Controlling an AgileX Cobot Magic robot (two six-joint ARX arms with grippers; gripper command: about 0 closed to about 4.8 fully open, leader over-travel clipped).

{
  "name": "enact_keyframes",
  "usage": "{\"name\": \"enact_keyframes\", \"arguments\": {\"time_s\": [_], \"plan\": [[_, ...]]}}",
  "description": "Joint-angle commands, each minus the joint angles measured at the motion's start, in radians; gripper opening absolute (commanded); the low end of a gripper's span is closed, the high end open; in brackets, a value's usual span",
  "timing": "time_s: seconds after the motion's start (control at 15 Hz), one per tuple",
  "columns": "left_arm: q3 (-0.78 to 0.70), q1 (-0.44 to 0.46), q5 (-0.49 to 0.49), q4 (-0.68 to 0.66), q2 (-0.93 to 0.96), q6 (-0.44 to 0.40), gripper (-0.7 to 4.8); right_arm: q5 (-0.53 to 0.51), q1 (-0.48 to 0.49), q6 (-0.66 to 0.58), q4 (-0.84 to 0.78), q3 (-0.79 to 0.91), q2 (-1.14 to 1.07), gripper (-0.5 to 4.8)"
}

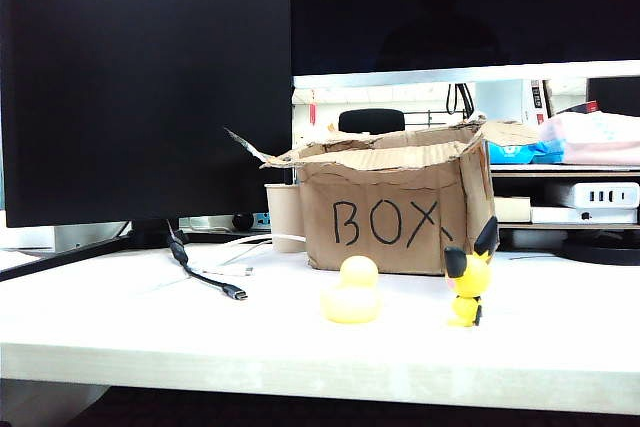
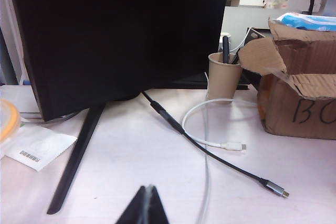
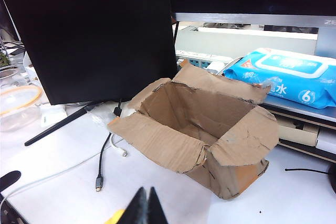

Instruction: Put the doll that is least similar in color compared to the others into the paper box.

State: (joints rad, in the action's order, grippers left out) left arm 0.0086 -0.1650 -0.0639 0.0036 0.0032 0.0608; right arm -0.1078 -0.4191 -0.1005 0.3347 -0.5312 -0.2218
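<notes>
One: Where are the yellow toys to be found?

Two: A rubber duck and a figure with black ears are stood on the table, just in front of the paper box, the figure nearer the box's right corner in the exterior view.

One: And the doll?

Two: It cannot be made out in any view. The box is seen with its torn flaps spread open, but its floor is partly hidden.

One: How is the left gripper set?

Two: Its fingers are pressed together on nothing, above the table near a black cable, with a paper cup and the monitor beyond.

One: The right gripper?

Two: It is likewise drawn together, before the box's open mouth. A yellow sliver is glimpsed beside its fingers; it is not gripped.
</notes>
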Motion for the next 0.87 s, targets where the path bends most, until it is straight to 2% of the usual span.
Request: {"name": "enact_keyframes", "arguments": {"time_s": [0.07, 0.87], "plan": [[0.001, -0.002, -0.003, 0.011, 0.0, -0.001, -0.05, 0.001, -0.001, -0.004, -0.016, -0.004, 0.002, -0.01], [0.001, -0.002, -0.003, 0.01, 0.0, -0.001, -0.05, 0.005, 0.002, 0.021, -0.014, -0.004, 0.003, -0.01]]}}
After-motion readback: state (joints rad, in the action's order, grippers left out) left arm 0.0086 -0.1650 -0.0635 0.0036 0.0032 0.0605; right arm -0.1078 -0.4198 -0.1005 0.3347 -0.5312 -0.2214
